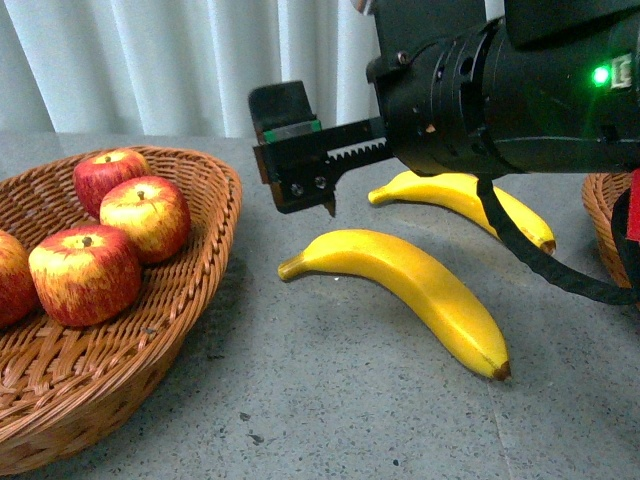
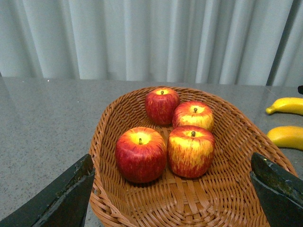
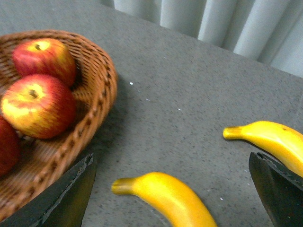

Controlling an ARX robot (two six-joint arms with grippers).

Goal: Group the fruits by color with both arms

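Right wrist view: right gripper (image 3: 171, 161) spread wide, empty, over near banana (image 3: 173, 201) on the table (image 3: 189, 94); left gripper (image 2: 173, 165) likewise wide over apples (image 2: 140, 153) in the basket (image 2: 232, 127) (four seen). Risk: the glossy, curved near banana rolling from an off-centre pinch.

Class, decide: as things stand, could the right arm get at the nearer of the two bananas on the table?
Probably yes. The right gripper hangs open close above the nearer banana, which lies alone on bare table with nothing over it.
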